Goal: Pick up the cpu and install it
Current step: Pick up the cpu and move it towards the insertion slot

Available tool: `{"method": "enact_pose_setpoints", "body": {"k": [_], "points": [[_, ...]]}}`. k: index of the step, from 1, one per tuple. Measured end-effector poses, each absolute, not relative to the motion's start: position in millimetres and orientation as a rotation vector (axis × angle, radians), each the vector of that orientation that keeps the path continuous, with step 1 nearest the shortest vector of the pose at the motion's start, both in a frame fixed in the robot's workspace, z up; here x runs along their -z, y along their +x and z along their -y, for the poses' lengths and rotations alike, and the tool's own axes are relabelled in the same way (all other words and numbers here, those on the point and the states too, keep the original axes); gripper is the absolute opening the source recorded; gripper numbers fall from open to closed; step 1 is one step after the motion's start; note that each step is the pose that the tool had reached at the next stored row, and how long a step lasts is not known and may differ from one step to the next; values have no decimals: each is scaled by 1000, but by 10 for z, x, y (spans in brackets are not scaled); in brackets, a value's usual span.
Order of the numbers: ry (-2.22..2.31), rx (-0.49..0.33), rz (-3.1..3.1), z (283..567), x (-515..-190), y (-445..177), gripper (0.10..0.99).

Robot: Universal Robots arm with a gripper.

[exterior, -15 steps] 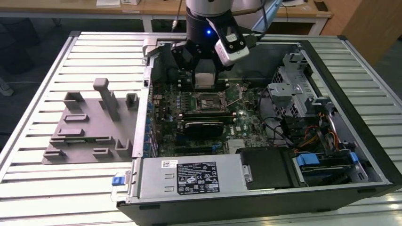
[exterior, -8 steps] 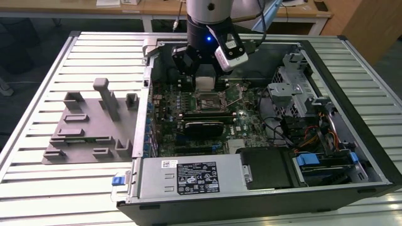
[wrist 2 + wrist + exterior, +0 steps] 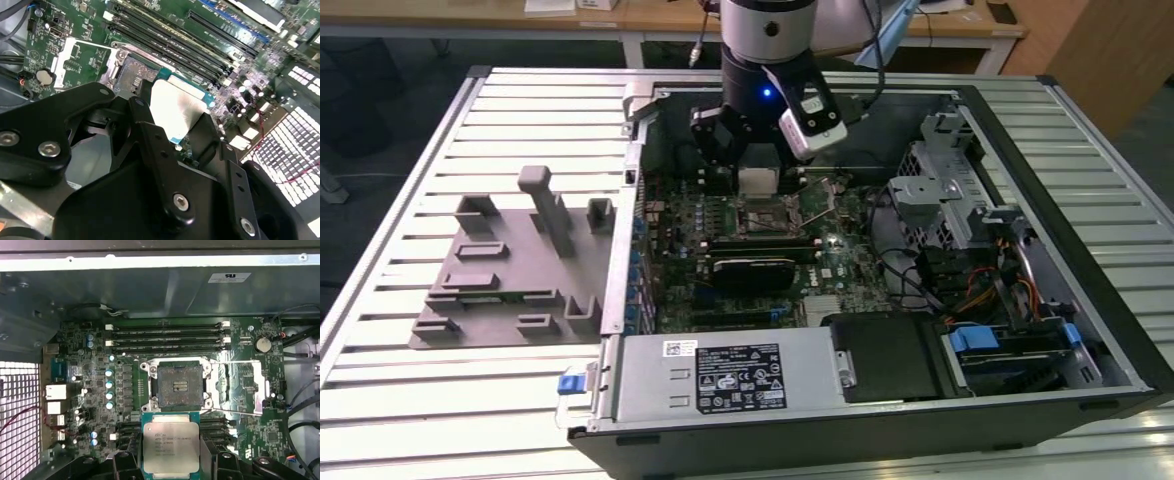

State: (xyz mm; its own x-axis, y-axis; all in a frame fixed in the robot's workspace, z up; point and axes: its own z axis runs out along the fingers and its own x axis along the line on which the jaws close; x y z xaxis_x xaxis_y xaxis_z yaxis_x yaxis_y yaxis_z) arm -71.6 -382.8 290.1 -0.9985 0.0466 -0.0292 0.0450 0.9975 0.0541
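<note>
I'm holding the cpu [image 3: 170, 440] in the gripper [image 3: 170, 462], with the fingers [image 3: 217, 465] set wide on two opposite edges and the metal top facing up in the first wrist view. It's hanging above the motherboard [image 3: 270, 430] inside the open computer case [image 3: 881, 440], near the empty socket [image 3: 179, 385]. I can't tell whether it's sitting squarely over the socket, and it isn't looking like it's touching the board. The socket's hinged frame [image 3: 262, 390] is lying open to one side. The exterior view is showing the same thing: the pale cpu [image 3: 757, 181] between black fingers, above the board. On handling, I'm judging it light, flat and stiff, with no give. The smooth metal top and thin rim are offering little purchase, so an uneven squeeze is risking a tilt or slip. The underside contacts and socket pins are probably fragile, so I'm rating the edges as the only safe place to grip, never the faces.
</note>
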Motion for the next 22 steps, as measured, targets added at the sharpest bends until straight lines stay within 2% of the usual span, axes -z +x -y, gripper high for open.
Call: {"method": "enact_pose_setpoints", "body": {"k": [22], "points": [[71, -78, -3111, 3670, -2584, -550, 541]]}}
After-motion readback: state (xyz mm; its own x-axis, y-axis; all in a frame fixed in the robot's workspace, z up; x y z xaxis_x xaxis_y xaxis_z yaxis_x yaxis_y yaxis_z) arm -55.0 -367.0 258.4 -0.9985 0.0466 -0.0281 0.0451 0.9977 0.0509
